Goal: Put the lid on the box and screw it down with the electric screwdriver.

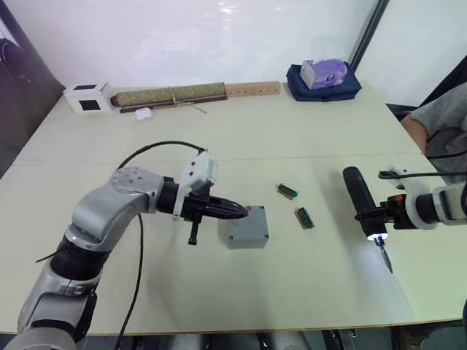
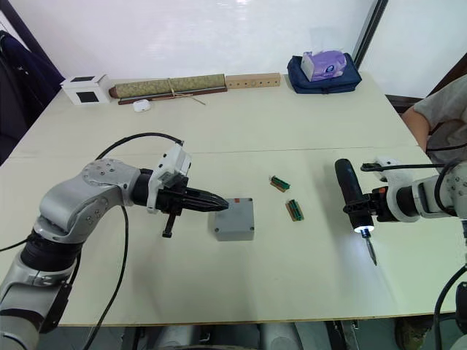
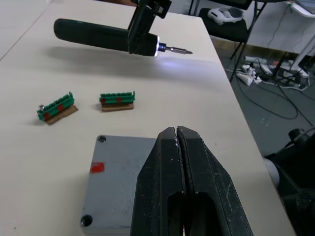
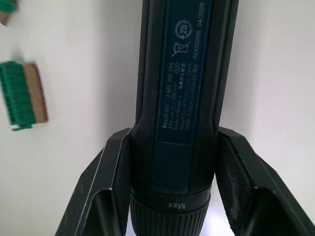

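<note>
The grey box (image 1: pixel 246 243) stands at the table's middle, with the flat grey lid (image 1: pixel 250 224) lying on it and dark screw holes at its corners. A red mark shows at the lid's far edge. My left gripper (image 1: pixel 244 211) is shut and empty, its tips just over the lid's left part (image 3: pixel 118 167). The black electric screwdriver (image 1: pixel 361 195) is held to the right, above the table. My right gripper (image 1: pixel 376 215) is shut on its lower body. Its white light is on and its bit points at the near edge.
Two green terminal strips (image 1: pixel 287 191) (image 1: pixel 303 217) lie between box and screwdriver. Along the far edge are a white cube (image 1: pixel 87 97), a rolled mat (image 1: pixel 171 95), a wooden bar (image 1: pixel 252 89) and a blue bag (image 1: pixel 321 82). A person's arm (image 1: pixel 438 127) is at the right.
</note>
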You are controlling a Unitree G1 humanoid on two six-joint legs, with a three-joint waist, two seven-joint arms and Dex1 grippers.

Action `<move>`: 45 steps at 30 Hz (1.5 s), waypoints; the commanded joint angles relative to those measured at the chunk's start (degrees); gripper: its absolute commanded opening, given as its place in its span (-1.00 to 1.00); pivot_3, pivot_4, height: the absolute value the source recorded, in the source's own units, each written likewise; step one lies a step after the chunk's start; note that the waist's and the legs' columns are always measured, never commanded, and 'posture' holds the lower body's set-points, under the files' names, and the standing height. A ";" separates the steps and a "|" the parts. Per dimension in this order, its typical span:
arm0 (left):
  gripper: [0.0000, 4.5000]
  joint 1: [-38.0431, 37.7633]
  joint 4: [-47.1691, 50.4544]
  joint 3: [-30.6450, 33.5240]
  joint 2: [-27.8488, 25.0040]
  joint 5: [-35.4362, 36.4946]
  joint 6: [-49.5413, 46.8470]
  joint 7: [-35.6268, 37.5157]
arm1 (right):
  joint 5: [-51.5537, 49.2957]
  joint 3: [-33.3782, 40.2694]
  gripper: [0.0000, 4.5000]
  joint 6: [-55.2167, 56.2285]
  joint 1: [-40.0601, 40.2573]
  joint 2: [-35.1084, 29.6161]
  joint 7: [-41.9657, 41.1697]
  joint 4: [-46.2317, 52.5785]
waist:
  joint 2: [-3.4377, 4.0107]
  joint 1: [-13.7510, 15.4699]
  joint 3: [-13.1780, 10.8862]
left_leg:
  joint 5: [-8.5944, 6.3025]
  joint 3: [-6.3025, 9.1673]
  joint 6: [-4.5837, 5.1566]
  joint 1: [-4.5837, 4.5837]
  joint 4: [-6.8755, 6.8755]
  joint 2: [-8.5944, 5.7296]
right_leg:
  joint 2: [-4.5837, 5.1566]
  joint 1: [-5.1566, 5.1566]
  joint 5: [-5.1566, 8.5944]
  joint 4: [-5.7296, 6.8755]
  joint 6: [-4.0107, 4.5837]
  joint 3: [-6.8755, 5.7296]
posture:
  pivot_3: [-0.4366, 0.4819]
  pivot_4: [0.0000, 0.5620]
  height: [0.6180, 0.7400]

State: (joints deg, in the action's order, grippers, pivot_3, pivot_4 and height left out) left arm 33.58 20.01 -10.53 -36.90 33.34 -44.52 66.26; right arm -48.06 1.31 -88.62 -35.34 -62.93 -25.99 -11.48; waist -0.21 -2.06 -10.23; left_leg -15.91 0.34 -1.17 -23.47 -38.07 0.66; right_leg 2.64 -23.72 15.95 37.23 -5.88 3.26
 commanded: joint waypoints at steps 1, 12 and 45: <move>-1.00 -0.23 2.15 0.61 0.07 0.89 0.35 -1.03 | 4.81 -0.30 -0.19 3.83 -1.81 -0.30 -2.02 -1.95 | 0.00 0.07 0.00 | 0.00 0.00 0.00 0.00 -0.01 -0.02 | -0.01 0.00 0.00 0.00 0.00 0.00 | -0.05 -0.47 1.00; -1.00 -0.47 0.78 -0.66 -1.32 0.15 1.45 0.63 | 11.94 -1.34 0.98 7.62 -0.03 -0.59 -6.01 0.07 | 0.00 0.19 0.00 | 0.00 -0.01 0.00 0.01 -0.01 -0.02 | -0.06 0.02 0.00 0.02 0.00 -0.05 | -0.05 -0.47 1.00; -1.00 -6.01 -13.16 -6.48 0.11 -15.29 13.41 -2.81 | 4.95 -3.96 0.98 29.06 30.46 19.47 -7.08 55.33 | -0.12 1.33 0.02 | 0.01 0.23 -0.02 0.12 -0.17 0.02 | -0.04 0.27 -0.01 0.08 -0.04 -0.23 | -0.05 -0.47 1.00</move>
State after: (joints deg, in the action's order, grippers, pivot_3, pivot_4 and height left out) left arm 26.73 6.76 -16.48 -36.93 18.78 -32.97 62.23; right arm -43.16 -2.16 -60.58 -4.77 -44.59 -34.18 42.15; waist -0.32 -0.73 -10.21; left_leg -15.90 0.56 -1.19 -23.34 -38.24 0.66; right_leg 2.60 -23.44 15.94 37.31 -5.92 3.04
